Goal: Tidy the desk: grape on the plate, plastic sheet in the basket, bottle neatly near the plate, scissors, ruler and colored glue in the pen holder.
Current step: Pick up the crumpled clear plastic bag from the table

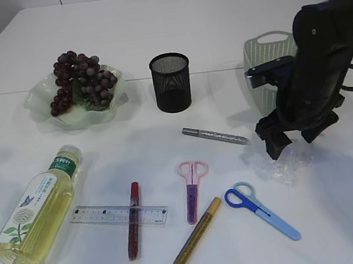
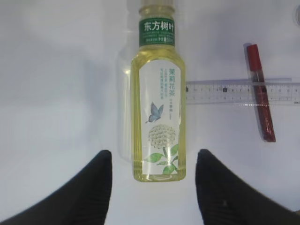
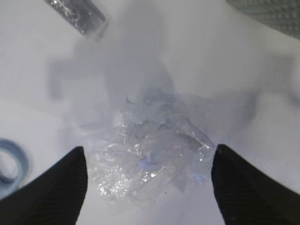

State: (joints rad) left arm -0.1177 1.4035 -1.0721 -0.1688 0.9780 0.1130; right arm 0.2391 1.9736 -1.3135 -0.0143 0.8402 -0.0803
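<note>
white desk | scissors: 2 | glue pens: 3 | both end effectors agape, empty

we see the plate at the back left with the grapes on it. the pen holder stands to its right, and the basket further right. before the plate the bottle lies on its side. right of the bottle the ruler lies flat, with a glue pen across it. further right lie one pair of scissors, another glue pen and a second pair of scissors. a third glue pen lies before the pen holder. the plastic sheet lies before the basket, beneath the right gripper.
</note>
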